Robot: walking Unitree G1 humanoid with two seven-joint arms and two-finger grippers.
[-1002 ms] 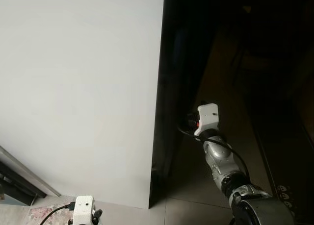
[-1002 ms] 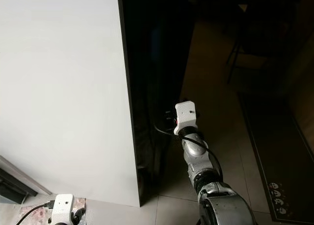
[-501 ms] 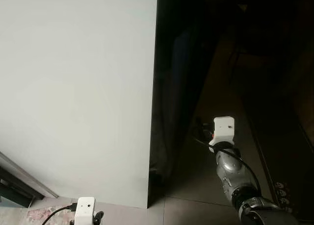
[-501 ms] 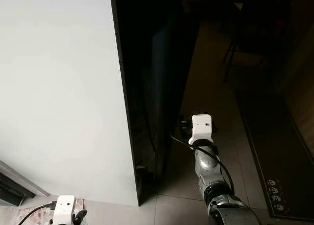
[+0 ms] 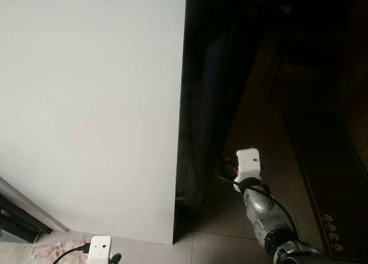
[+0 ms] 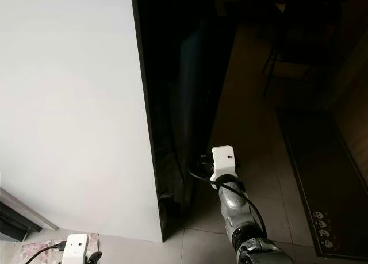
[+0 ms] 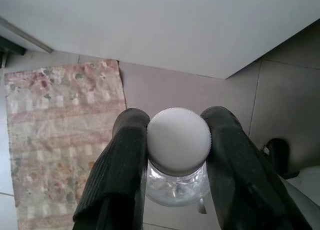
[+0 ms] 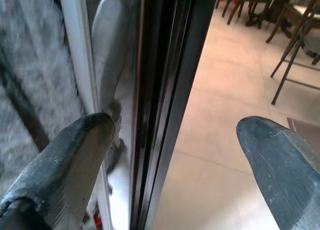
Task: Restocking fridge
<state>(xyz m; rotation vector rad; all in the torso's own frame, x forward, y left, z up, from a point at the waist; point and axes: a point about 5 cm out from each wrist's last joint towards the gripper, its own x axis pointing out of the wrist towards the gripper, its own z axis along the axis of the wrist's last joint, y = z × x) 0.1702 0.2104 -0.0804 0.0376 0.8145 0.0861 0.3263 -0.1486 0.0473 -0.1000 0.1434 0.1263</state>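
right now the right gripper (image 8: 175, 155) has its fingers (image 8: 65, 160) spread wide at the dark edge of the fridge door (image 5: 92, 103), nothing between them. low at the robot's left, the left gripper (image 7: 175, 155) pinches a clear bottle (image 7: 177, 182) by its white cap (image 7: 178, 144), above the patterned rug (image 7: 55, 140). to my eye, the right fingers should hook the door edge (image 8: 160, 89) squarely before pulling, with the bottle kept upright meanwhile.
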